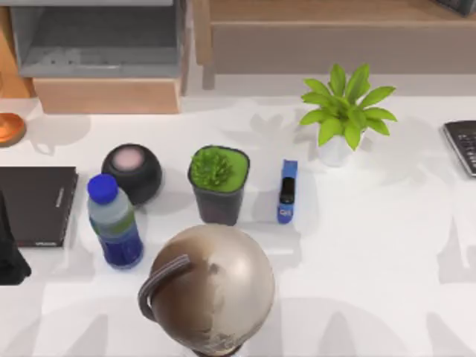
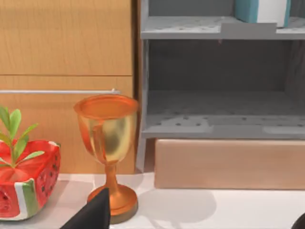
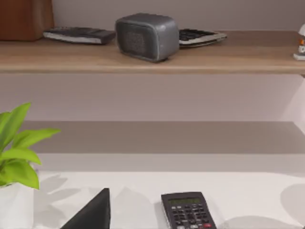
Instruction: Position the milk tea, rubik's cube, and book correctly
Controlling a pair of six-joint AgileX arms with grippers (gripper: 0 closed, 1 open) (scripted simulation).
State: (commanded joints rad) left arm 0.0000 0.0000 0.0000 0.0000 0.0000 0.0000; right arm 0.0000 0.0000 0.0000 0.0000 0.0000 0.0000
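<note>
The book [image 2: 261, 10], on the grey shelf's [image 2: 190, 27] upper tier well above and beyond the left claw [image 2: 94, 214] (apart or together, I cannot tell), looks stiff, weighty and smooth-covered, so probably best clamped across its thickness.

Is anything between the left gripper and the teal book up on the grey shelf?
Nothing visibly blocks it. The book stands on the grey shelf's upper level, the left gripper low at the table's left edge. The orange goblet stands nearest that path, before the wooden cabinet beside the shelf.
</note>
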